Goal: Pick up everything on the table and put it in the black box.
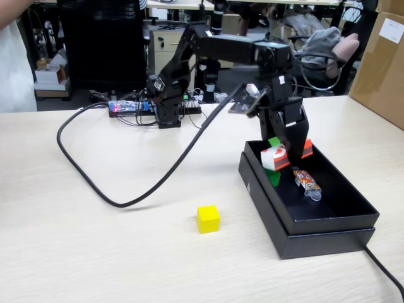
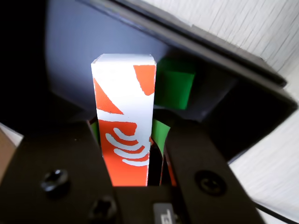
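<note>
My gripper (image 1: 288, 149) hangs over the far end of the black box (image 1: 266, 203), shut on the red block (image 1: 276, 158), which lies across the jaws with its white logo end toward the camera. In the wrist view the gripper (image 2: 135, 127) has the red block (image 2: 124, 107) standing up between the two dark jaws, above the black box (image 2: 93, 46). The green cube (image 2: 175, 84) lies inside the box just beyond the block, and it peeks out around it in the fixed view (image 1: 273, 142). The yellow cube (image 1: 207, 218) rests on the table (image 1: 95, 252), left of the box.
A small orange wrapped item (image 1: 306, 182) lies on the box floor. A thick black cable (image 1: 126, 201) loops across the table from the arm's base (image 1: 167, 113). Another cable (image 1: 385, 271) runs off the box's near right corner. A cardboard carton (image 1: 382, 57) stands at the far right.
</note>
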Tool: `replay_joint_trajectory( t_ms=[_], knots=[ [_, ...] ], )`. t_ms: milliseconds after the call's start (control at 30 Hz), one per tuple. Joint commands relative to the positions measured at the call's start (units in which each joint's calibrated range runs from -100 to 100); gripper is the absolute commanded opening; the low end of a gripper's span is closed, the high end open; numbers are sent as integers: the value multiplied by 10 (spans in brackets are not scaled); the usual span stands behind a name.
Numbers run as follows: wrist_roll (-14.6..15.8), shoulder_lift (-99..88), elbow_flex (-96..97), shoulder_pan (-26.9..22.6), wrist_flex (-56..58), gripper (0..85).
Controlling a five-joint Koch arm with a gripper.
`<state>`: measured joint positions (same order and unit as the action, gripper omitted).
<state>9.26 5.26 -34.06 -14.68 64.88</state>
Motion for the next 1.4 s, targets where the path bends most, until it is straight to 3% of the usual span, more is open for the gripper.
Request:
replay_joint_trajectory(
  t_ms=[0,100,267,333,567,667,767,900,1067,1367],
  knots=[
    [4,24,-67,-3,-1,65],
    [4,43,-58,-6,-1,72],
    [2,46,-43,-4,4,266],
    [-4,39,-51,-2,30,416],
    [-13,-67,-56,22,52,440],
    [-19,-109,-64,55,52,440],
    [-32,-124,-86,123,52,441],
    [-41,-124,-37,158,52,447],
    [-43,-96,88,169,49,489],
    [-43,-5,25,166,34,476]
  ],
)
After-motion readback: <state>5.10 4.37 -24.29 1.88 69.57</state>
